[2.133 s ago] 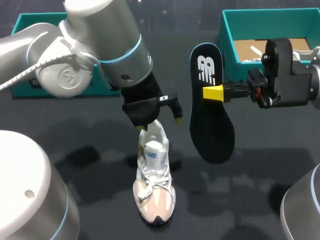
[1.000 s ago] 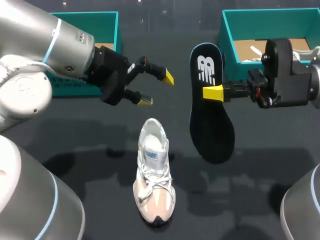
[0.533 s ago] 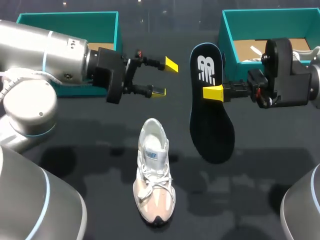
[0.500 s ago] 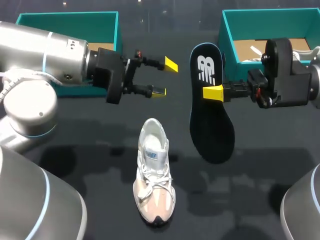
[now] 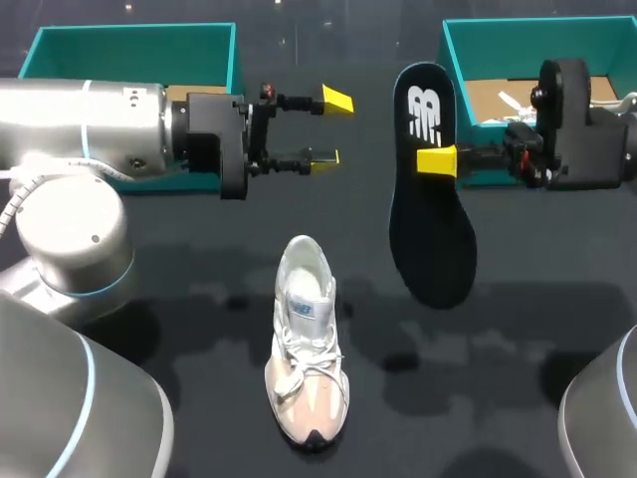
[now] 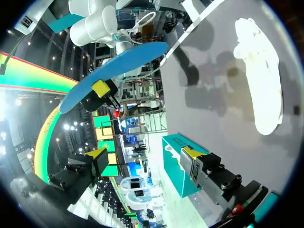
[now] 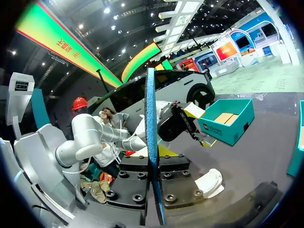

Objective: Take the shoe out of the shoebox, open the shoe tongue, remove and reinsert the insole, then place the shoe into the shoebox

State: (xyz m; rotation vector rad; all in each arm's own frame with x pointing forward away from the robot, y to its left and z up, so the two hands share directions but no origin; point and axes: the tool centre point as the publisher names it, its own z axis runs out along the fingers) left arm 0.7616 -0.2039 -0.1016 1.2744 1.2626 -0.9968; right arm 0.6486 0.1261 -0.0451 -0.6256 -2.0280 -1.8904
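Shoe [image 5: 306,344] stands on the worktop [image 5: 179,299], out of the shoebox [image 5: 528,35], with its tongue apparently lifted open. The insole [image 5: 430,189] is out too: the right gripper [image 5: 438,160] pinches it and holds it in the air to the shoe's right, in front of the shoebox. The left gripper [image 5: 330,127] hangs spread and empty beyond the heel. By my judgement, reinserting the insole and boxing the shoe remain.

Insole [image 5: 433,229] right of shoe [image 5: 307,344]; shoebox [image 5: 518,45] behind.
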